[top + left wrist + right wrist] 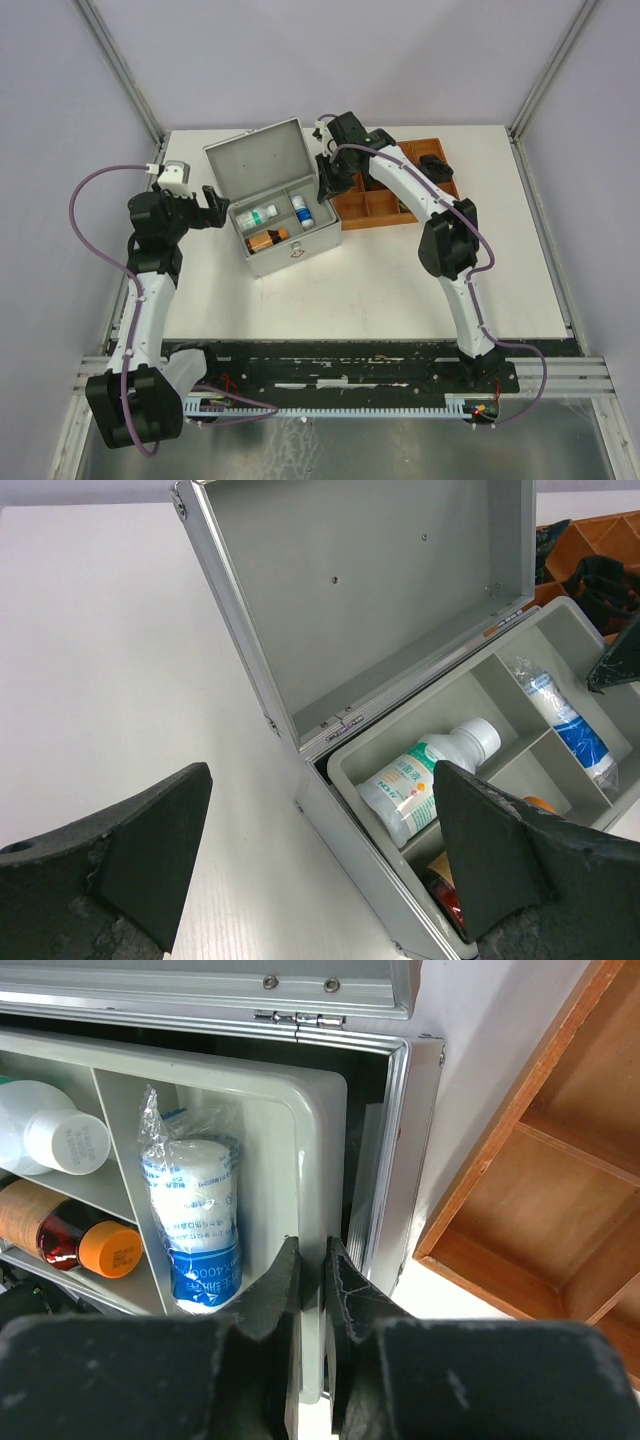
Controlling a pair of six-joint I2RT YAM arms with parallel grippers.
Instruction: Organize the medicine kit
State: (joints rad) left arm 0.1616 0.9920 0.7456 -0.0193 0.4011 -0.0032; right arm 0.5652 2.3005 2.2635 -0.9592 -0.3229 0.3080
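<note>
The medicine kit [262,165] is a silver metal case standing open at mid-table, lid up. A grey inner tray [322,222] in it holds a white bottle [258,214], a wrapped bandage roll [303,210] and a brown bottle [268,240]. My right gripper [312,1250] is shut on the right rim of the inner tray [312,1160], one finger inside beside the bandage roll [192,1210], one in the gap next to the case wall [395,1160]. My left gripper [320,780] is open and empty, raised at the case's left side [350,850], near the white bottle [420,780].
A brown wooden compartment tray [385,205] lies right of the case, close behind my right gripper; it also shows in the right wrist view [560,1210]. A dark object [436,163] sits in its far compartments. The raised lid [370,580] stands behind the inner tray.
</note>
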